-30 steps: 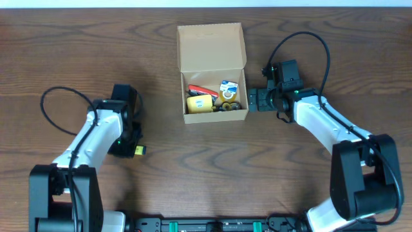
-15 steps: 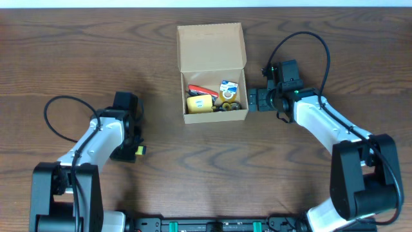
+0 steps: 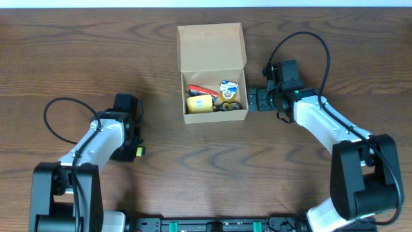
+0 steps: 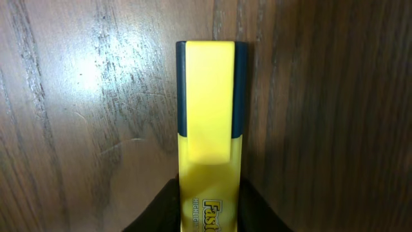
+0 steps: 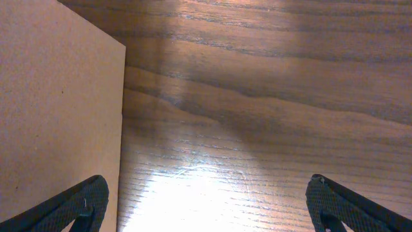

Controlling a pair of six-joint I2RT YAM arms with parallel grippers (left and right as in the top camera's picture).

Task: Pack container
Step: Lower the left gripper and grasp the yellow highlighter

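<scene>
Right now the job is picking up. Down at 8 o'clock on the wooden table (image 3: 71, 64), the left claw (image 3: 133, 150) pinches a yellow highlighter (image 4: 207, 109). One black finger (image 4: 161, 209) presses on each side of it. The pen looks to lie on the wood, with its cap pointing away from the claw.

I think the next move is to lift the pen, carry it toward 2 o'clock and drop it in the box. The claw must hold tight and go high enough to clear the box wall.

The left arm bends at the elbow, wrist low over the pen. Farther off, at 12 o'clock, sits the container (image 3: 215, 118). Its lid flap is up and small things (image 3: 215, 98) are inside. The right claw (image 3: 255, 100) sits just beside its 3 o'clock side, fingers spread wide, holding nothing. The right arm reaches toward 10 o'clock.
</scene>
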